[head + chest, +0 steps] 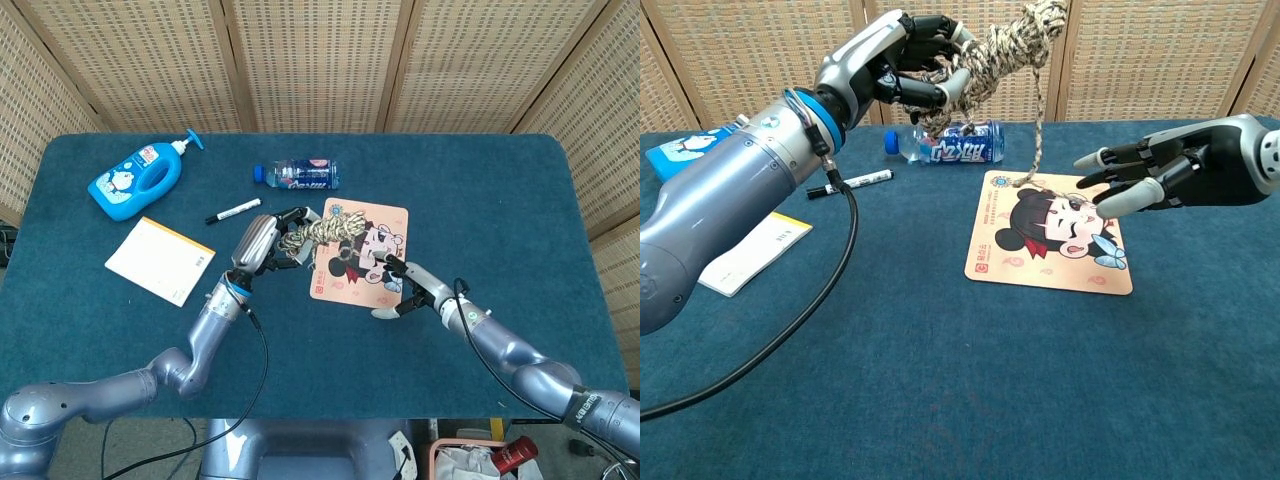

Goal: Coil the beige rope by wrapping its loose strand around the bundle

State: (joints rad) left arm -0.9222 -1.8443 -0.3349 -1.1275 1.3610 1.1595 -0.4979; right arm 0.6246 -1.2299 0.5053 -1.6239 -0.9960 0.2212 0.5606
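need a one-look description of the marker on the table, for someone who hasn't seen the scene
On the blue table, look left of the cartoon mouse pad and just below the lying water bottle. The marker is the thin black-and-white stick lying flat between the bottle and the notepad, much slimmer than either.

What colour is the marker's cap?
Black; the marker has a white barrel, clearest in the chest view.

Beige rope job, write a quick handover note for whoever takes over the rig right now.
Left robot hand: grips the beige rope bundle, raised above the table.
Right robot hand: holds nothing, fingers apart, over the cartoon mat.
Loose strand: hangs from the bundle down to the mat, apart from the right hand.
Done: bundle lifted and partly coiled.
Left: take the strand with the right hand and wrap it around the bundle.
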